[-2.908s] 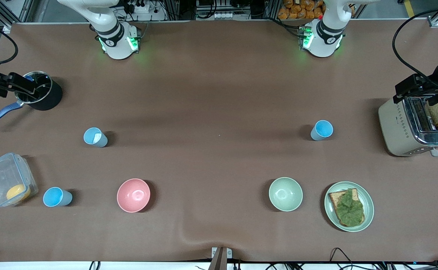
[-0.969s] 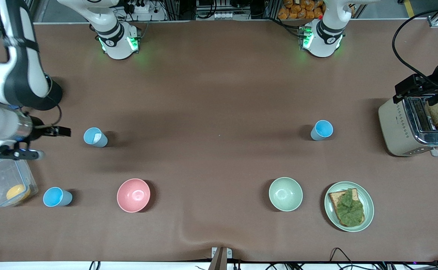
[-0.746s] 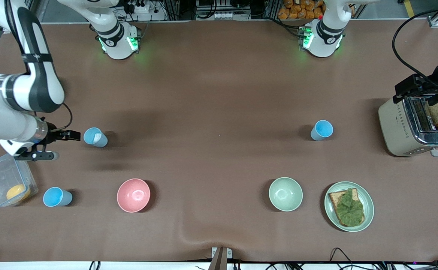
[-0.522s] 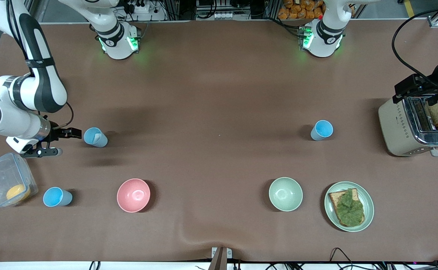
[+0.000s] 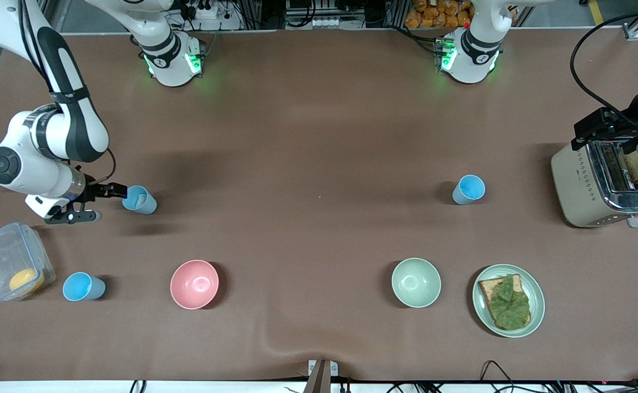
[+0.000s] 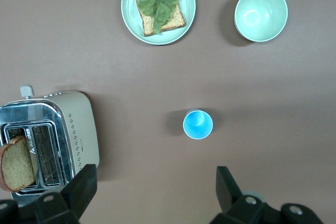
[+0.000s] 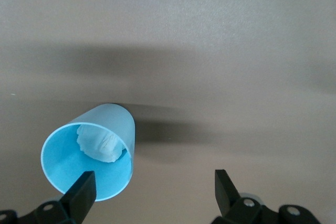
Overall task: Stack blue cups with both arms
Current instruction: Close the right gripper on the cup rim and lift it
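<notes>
Three blue cups stand upright on the brown table. The cup with a white patch inside (image 5: pixel 139 200) is toward the right arm's end. My right gripper (image 5: pixel 112 203) is open right beside it, one finger at its rim. In the right wrist view this cup (image 7: pixel 92 156) sits off to one side of the open right gripper (image 7: pixel 153 183), not between the fingers. A second cup (image 5: pixel 83 287) stands nearer the front camera. The third cup (image 5: pixel 469 189) shows in the left wrist view (image 6: pixel 198 124). My left gripper (image 5: pixel 602 131) waits open (image 6: pixel 155 190) high over the toaster.
A pink bowl (image 5: pixel 194 284) and a pale green bowl (image 5: pixel 416 282) stand nearer the front camera. A plate with toast and lettuce (image 5: pixel 508 300) lies beside the green bowl. A toaster (image 5: pixel 597 185) stands at the left arm's end, a clear container (image 5: pixel 10 267) at the right arm's.
My right arm has swung from the pot down to the cup with the white patch and crept closer to it, fingers open. The left arm has not moved.
</notes>
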Motion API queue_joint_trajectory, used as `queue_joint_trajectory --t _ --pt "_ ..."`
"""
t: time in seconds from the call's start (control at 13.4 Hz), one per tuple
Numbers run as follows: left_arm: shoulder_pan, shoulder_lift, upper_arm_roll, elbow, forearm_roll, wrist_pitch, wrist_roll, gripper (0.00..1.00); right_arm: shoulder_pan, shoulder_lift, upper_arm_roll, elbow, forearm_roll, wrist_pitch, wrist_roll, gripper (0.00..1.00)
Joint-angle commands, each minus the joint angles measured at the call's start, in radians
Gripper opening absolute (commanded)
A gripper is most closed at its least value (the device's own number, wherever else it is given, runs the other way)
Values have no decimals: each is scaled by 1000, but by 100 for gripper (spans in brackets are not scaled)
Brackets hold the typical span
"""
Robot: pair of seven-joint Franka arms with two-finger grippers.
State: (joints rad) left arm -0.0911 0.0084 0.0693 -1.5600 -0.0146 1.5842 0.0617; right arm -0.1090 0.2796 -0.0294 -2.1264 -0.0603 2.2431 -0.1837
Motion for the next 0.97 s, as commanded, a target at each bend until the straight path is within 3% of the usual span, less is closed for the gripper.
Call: queue_joint_trajectory --t 0.0,0.15,0.22,0.3,0.45,0.6,0.89 --pt "4 -5 -2 0 4 0 -5 100 -15 33 14 -4 0 12 -6 100" --pt "4 -5 -2 0 4 0 -6 100 -9 50 14 0 26 12 -6 100" --pt "4 -5 -2 0 4 0 -6 100 -5 56 14 0 37 12 -6 94" --pt "4 -5 -2 0 4 0 -5 100 2 64 14 2 40 13 1 77" --pt "4 -5 0 0 4 0 -5 100 5 70 14 2 80 10 3 34" --pt "5 -5 -2 0 2 0 -6 100 8 72 14 3 86 4 4 0" --pt "5 -5 0 0 2 0 -5 100 14 72 14 31 86 -14 3 0"
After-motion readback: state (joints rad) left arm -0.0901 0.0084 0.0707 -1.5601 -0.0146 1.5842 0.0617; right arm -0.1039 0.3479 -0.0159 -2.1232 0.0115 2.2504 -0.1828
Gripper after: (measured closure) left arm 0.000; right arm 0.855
